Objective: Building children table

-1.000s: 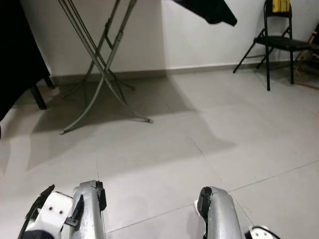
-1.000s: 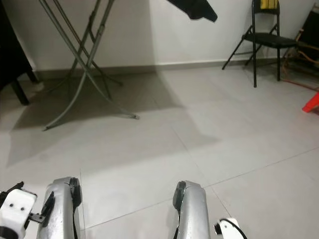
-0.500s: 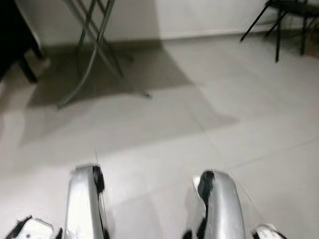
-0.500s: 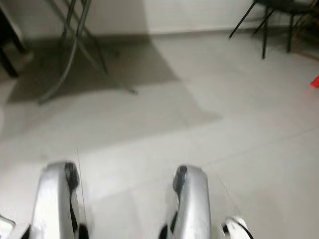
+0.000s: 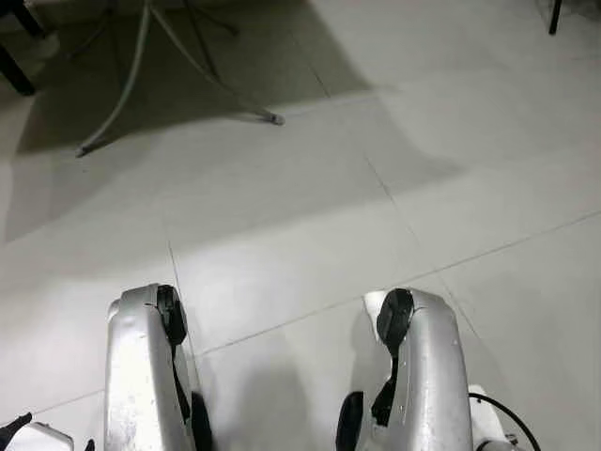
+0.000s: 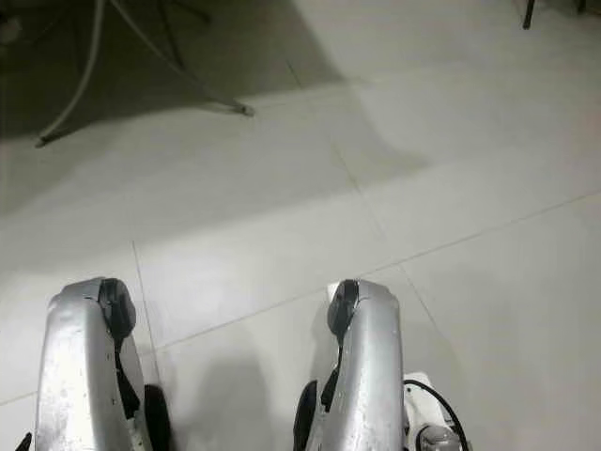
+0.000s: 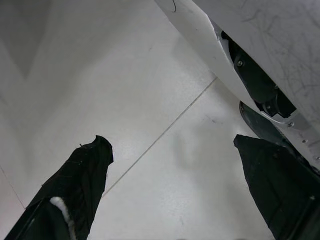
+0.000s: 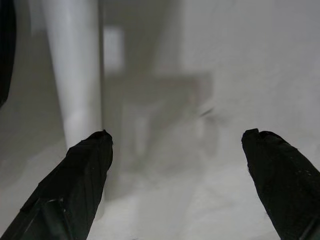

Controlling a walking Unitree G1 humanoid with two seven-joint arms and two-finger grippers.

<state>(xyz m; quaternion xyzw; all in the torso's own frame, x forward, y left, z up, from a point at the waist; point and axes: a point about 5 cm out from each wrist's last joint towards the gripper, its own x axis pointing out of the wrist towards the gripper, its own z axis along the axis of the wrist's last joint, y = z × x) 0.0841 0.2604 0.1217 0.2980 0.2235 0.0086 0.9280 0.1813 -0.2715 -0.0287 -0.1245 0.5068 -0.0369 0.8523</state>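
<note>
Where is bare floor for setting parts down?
The pale tiled floor lies bare between the silver forearms and the grey metal folding-stand legs. The shadowed far-left corner around those legs is crowded.

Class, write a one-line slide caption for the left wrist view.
Open left gripper hanging over the pale tiled floor, nothing between its black fingers.

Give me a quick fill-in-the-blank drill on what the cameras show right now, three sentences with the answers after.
1. The floor under the robot is laid with pale grey ____ with thin joints.
2. In its wrist view, the left claw has its two black fingers spread ____ with nothing between them.
3. The thin grey metal legs of a folding stand rest on the floor in a patch of ____.

Missing words: tiles; open; shadow
</note>
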